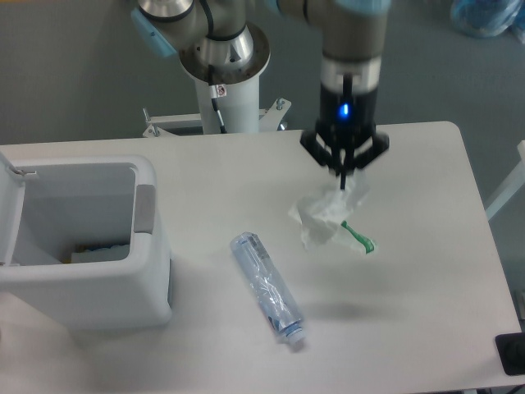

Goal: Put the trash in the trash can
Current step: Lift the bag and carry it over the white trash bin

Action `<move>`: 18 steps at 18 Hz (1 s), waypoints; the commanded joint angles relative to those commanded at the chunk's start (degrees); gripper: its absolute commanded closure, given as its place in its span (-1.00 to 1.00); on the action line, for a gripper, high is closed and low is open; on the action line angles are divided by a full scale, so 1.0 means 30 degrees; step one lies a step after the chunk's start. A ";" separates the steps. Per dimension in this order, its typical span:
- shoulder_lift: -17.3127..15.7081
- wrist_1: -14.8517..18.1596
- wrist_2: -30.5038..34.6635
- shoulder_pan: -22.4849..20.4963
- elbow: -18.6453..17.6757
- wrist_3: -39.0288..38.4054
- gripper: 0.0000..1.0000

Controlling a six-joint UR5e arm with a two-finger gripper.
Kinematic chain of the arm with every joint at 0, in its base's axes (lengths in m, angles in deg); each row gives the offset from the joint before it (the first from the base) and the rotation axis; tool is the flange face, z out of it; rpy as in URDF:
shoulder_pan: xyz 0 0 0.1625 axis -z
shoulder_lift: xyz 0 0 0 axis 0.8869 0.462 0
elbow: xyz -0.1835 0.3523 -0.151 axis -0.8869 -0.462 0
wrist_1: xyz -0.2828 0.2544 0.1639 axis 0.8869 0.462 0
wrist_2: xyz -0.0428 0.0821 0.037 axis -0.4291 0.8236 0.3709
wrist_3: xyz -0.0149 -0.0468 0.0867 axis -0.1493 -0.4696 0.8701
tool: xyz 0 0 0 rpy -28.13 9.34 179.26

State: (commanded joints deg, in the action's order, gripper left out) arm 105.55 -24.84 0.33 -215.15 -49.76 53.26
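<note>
My gripper [344,176] hangs above the right half of the table, shut on the top edge of a crumpled whitish-clear plastic wrapper [325,217]. The wrapper dangles in the air below the fingers, its green strip [358,239] at the lower right. A clear squashed plastic bottle [267,288] lies flat on the table to the lower left of the wrapper. The white trash can [152,271] stands at the left edge with its lid open, and some items show inside it.
The robot's white base column [225,103] stands behind the table's far edge. A dark object [512,355] sits at the table's lower right corner. The table's right edge runs well away to the gripper's right.
</note>
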 joint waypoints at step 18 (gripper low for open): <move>-0.3460 -0.0176 -0.8353 0.2517 -0.0993 -0.5959 1.00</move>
State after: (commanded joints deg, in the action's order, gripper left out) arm 95.17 -25.37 -24.73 -207.60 -52.74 35.38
